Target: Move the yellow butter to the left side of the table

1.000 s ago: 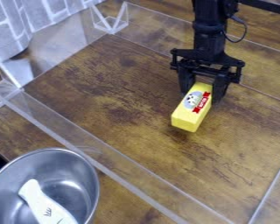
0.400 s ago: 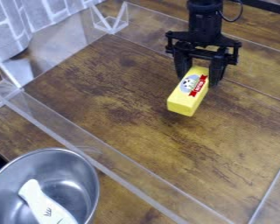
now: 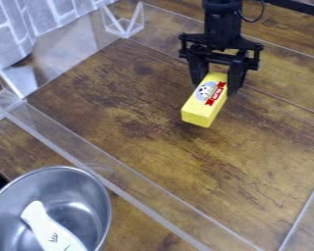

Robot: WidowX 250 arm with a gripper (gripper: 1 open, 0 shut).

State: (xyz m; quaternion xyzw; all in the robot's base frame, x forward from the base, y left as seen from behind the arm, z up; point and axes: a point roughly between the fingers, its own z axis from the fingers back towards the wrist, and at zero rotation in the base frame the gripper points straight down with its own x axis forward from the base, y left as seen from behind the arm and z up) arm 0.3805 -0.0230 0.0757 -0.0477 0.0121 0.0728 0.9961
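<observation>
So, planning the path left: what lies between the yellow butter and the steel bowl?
In the camera view, only bare table planks and a clear acrylic edge strip lie between the yellow butter and the steel bowl.

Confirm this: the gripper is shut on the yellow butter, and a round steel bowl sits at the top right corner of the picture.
Not quite. The gripper is shut on the yellow butter, but the camera view shows the steel bowl at the bottom left corner, not the top right.

Round steel bowl (image 3: 44, 211) holding a white utensil (image 3: 42, 225) sits well away from the hand, toward the near left corner; pale cloth (image 3: 35, 25) at far left.
</observation>
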